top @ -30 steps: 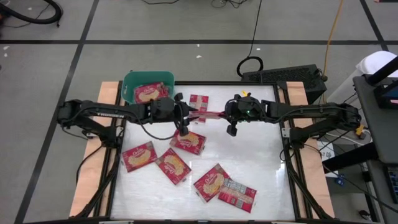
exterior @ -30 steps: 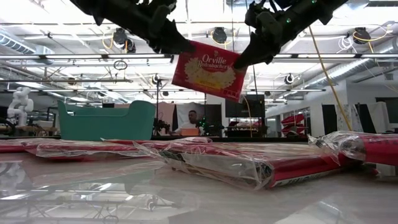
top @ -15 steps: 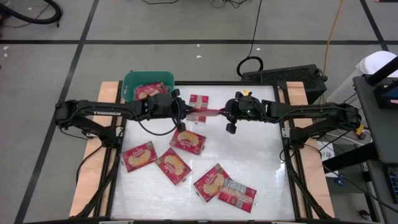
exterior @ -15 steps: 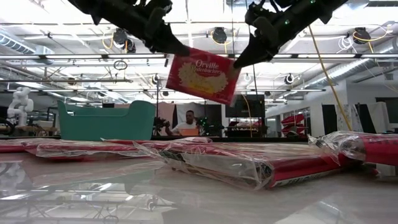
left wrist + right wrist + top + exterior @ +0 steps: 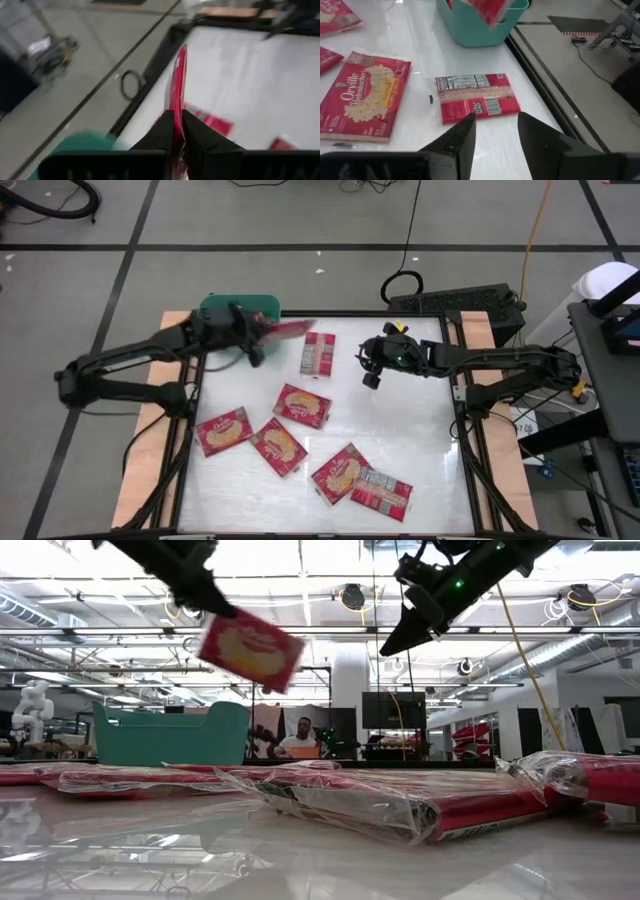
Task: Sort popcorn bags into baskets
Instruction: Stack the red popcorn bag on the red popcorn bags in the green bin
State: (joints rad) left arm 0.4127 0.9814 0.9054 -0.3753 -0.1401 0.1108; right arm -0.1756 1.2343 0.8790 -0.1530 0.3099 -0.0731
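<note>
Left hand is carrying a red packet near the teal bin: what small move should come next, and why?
Probably lower and open. The left hand is shut on a flat red popcorn packet held on edge at the rounded teal-green plastic bin; part of it seems to hang past the rim, so shifting it inward first looks wise. The right hand waits open above the table.

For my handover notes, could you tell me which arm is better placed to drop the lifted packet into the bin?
Left: its gripper holds the packet above the teal bin; the right gripper hangs open mid-table.
</note>
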